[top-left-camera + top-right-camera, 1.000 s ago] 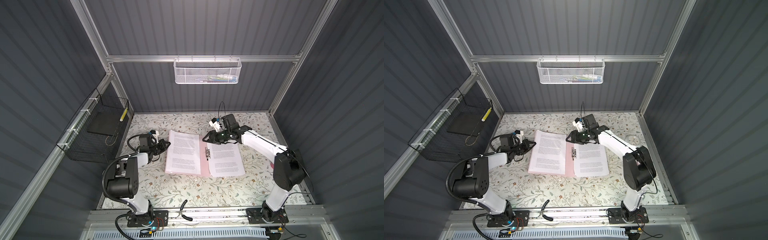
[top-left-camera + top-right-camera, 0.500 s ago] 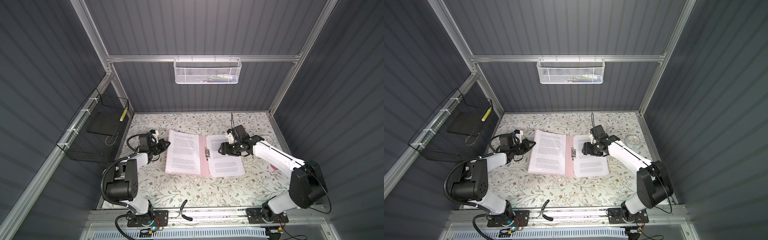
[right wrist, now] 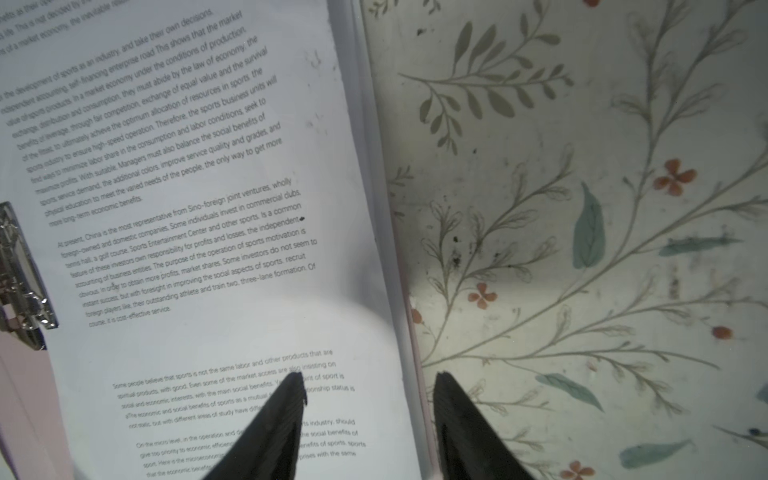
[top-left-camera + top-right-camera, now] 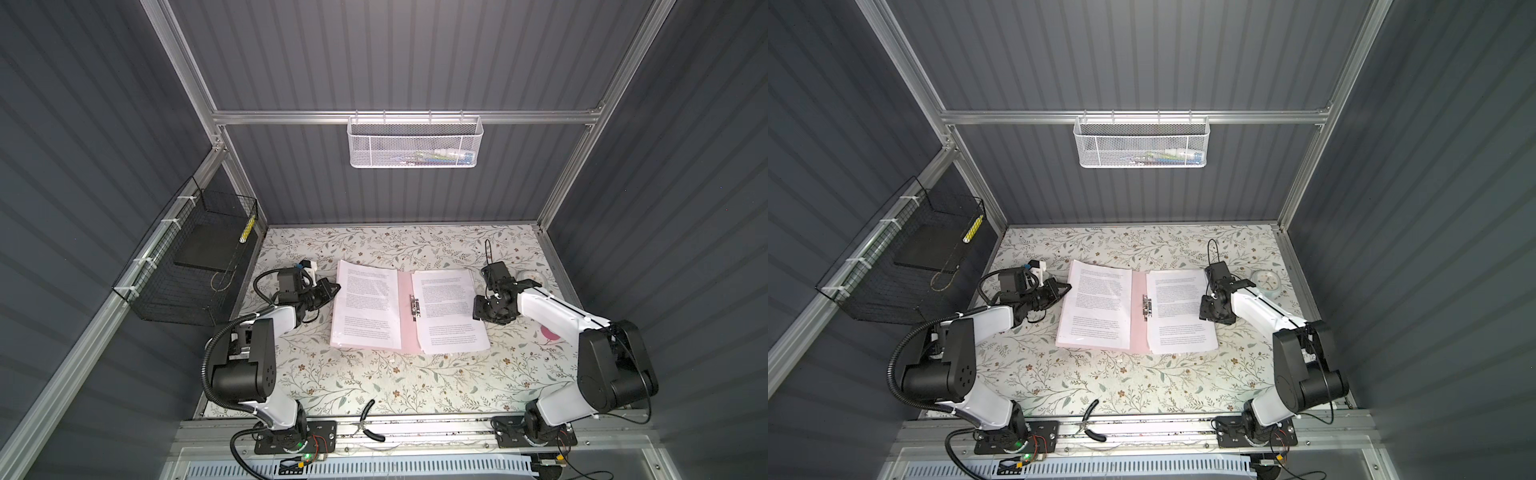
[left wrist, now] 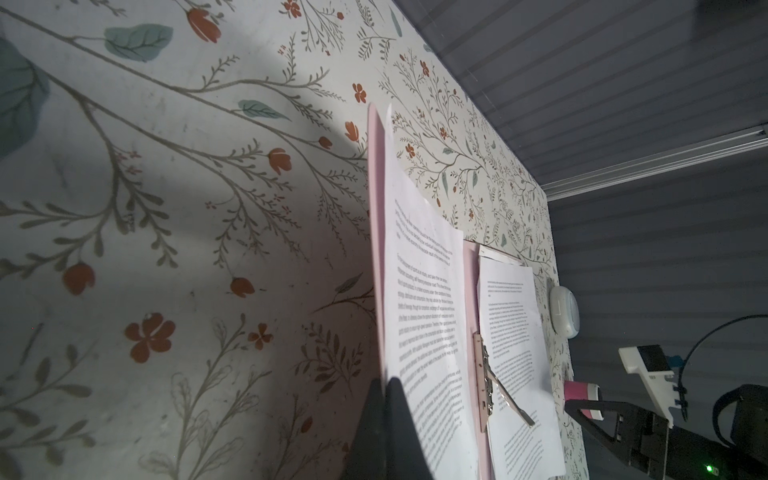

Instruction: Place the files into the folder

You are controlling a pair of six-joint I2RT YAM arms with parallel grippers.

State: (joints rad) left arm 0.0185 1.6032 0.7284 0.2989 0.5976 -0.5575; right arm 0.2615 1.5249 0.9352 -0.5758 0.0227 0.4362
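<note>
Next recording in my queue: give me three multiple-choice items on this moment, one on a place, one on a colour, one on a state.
1. Where is the metal clip?
A. on the middle fold of the folder
B. off the folder, near the front
C. hanging on the back wall

2. What colour is the folder?
A. blue
B. pale pink
C. green

3. How is the right tool?
A. shut on the clip
B. open, one finger over the papers, one past their edge
C. out of view

Key: 1 A, the clip sits on the bare strip between the left and right papers. 2 B, pink shows along the fold. 3 B, a clear gap separates its fingers in the right wrist view.
</note>
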